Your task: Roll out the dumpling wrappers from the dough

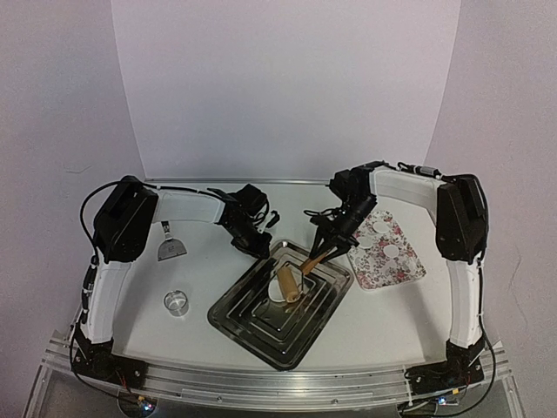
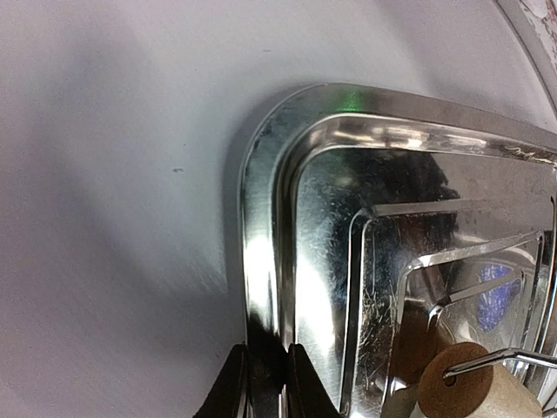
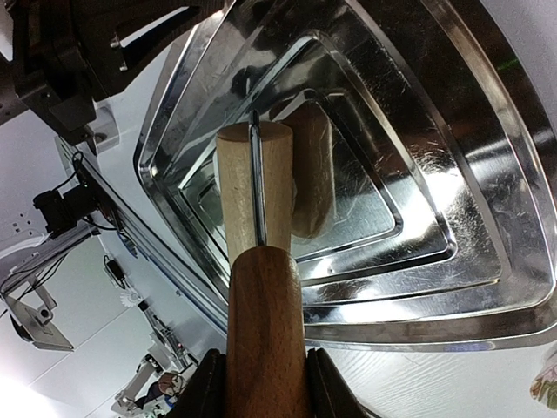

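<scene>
A shiny stepped metal tray (image 1: 261,326) lies mid-table. Over its middle rests a small wooden roller (image 1: 290,285), its pale barrel (image 3: 254,187) on a wire yoke and a dark wooden handle (image 3: 265,322). My right gripper (image 3: 268,387) is shut on that handle, coming in from the tray's far right. My left gripper (image 2: 265,383) is shut on the tray's rim (image 2: 261,218) at its far left corner. Three dumpling wrappers (image 1: 380,232) (image 1: 393,250) lie flat on a floral mat (image 1: 387,266) right of the tray. The dough is partly hidden.
A clear ring cutter (image 1: 177,301) stands on the table left of the tray. A metal scraper (image 1: 171,248) lies farther back left, near the left arm. The white backdrop rises just behind the table's far edge.
</scene>
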Action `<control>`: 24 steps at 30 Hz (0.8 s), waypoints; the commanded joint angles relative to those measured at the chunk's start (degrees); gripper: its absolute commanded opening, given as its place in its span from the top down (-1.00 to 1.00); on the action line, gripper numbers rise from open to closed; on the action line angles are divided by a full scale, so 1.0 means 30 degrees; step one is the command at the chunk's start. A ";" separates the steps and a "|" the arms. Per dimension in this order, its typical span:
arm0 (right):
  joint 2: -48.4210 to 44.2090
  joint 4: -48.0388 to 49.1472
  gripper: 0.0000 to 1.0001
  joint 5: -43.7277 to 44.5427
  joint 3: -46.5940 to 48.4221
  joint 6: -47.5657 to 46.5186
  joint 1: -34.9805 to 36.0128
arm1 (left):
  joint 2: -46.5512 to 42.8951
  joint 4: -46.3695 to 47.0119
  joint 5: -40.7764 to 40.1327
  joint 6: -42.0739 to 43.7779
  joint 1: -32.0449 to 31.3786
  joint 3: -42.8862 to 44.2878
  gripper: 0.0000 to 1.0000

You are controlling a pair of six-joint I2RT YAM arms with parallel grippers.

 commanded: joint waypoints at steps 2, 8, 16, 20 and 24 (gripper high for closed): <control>0.0899 -0.0200 1.00 0.3152 -0.0301 -0.0942 0.0558 | 0.0986 -0.1169 -0.0972 0.0732 -0.0005 0.0126 0.96; 0.1378 0.0189 1.00 0.4885 -0.0897 -0.1261 0.1456 | 0.1015 -0.1150 -0.0801 0.0548 -0.0005 0.0074 0.98; 0.2787 0.0545 1.00 0.5611 -0.0936 -0.0042 0.2244 | 0.0910 -0.1039 -0.0753 0.0226 -0.0004 -0.0148 1.00; 0.2812 0.0459 1.00 0.6658 -0.1337 0.0421 0.2213 | 0.0765 -0.1081 -0.0884 0.0218 -0.0001 -0.0430 1.00; 0.1952 0.0448 1.00 0.7081 -0.2323 0.0479 0.1409 | 0.0586 -0.1007 -0.1009 0.0244 0.0024 -0.0860 1.00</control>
